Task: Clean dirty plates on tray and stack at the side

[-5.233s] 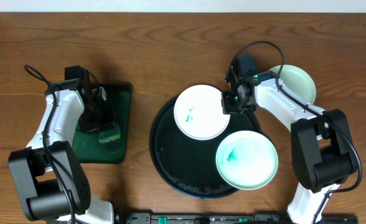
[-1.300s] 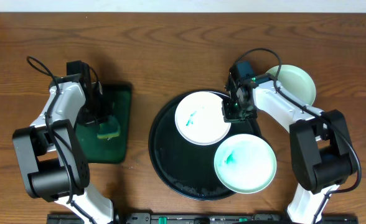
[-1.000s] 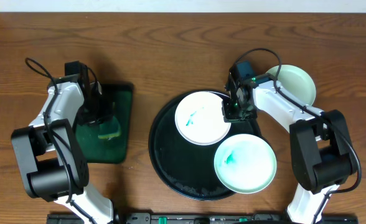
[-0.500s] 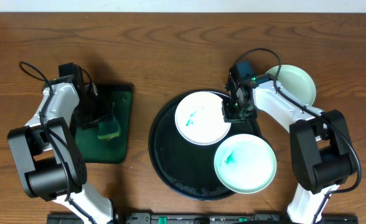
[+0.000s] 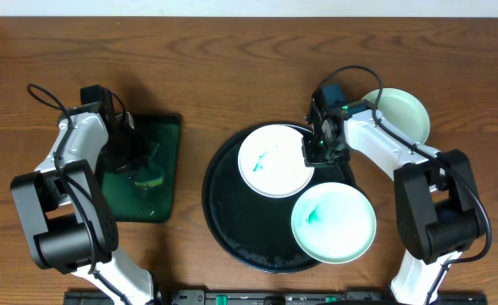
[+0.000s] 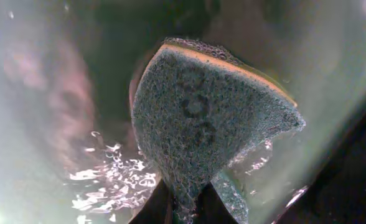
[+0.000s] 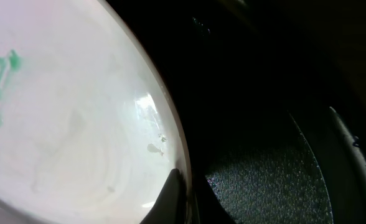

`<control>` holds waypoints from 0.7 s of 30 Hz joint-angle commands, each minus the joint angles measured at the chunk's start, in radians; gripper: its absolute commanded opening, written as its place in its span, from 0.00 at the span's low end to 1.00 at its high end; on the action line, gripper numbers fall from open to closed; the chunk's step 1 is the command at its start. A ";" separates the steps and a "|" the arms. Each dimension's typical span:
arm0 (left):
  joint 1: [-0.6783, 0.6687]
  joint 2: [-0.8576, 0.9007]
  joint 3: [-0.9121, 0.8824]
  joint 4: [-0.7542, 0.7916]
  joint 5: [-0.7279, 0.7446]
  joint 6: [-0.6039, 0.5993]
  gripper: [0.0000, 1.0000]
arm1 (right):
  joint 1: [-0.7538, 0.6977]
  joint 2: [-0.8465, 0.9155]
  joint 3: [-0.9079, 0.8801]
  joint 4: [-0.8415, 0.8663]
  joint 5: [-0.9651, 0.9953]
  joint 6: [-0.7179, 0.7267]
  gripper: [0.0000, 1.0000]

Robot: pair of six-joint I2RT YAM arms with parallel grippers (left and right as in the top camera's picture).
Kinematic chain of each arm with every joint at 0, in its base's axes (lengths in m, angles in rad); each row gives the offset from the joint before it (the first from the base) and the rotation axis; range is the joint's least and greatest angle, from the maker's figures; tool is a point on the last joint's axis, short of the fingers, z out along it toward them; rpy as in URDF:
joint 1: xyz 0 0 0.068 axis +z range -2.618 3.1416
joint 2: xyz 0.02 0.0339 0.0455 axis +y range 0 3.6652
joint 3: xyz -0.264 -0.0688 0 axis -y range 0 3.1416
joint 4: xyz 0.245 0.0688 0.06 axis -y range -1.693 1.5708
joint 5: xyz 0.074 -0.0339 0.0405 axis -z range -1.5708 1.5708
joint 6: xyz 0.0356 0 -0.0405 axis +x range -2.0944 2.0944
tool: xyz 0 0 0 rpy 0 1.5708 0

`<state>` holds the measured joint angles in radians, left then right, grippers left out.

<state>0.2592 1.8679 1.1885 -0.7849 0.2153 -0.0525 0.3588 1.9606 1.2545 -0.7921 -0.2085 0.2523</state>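
Plate first: nearest of the three, the near plate [image 5: 334,222] lay on the near-right part of the black tray [image 5: 232,216]. It was a round, shallow white dish with a teal-green smear left of its centre, and its edge overhung the tray's right rim. The black tray was round, matte and pebbled inside, with a raised rim.

On the tray's far half sat the held plate [image 5: 274,159], with the same smooth white glaze and a few thin teal streaks. The right fingers [image 7: 172,198] were closed tight on its right rim, at the tray's far-right side.

Left of the tray, well apart from it, stood the green tray [image 5: 168,135], rectangular with rounded corners, dark, wet-shiny and flecked with foam. Over it the left fingers [image 6: 161,202] were pinched shut on the sponge [image 6: 201,118], squeezing it into a fan. The sponge had a coarse dark-green scouring face, a thin orange-yellow layer along its far edge, and bubbles clinging to it.

Beyond the tray's far-right rim, off it on the brown wood-grain desk [image 5: 232,59], lay the far plate [image 5: 401,114]. It was pale and unsmeared where visible, and partly hidden by the right arm.

Compared with five seconds earlier, the held plate had come slightly nearer, so the tray's far rim showed past it. The left arm's elbow had swung forward.
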 commanded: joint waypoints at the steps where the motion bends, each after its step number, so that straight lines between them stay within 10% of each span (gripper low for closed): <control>1: 0.006 0.001 0.029 -0.028 -0.025 -0.005 0.07 | 0.036 0.021 -0.043 -0.031 0.013 -0.032 0.01; 21: 0.006 -0.080 0.035 -0.079 -0.035 -0.077 0.07 | 0.036 0.021 -0.043 -0.033 0.008 -0.037 0.01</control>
<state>0.2604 1.7741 1.1995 -0.8547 0.1951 -0.1097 0.3588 1.9606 1.2545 -0.7925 -0.2089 0.2516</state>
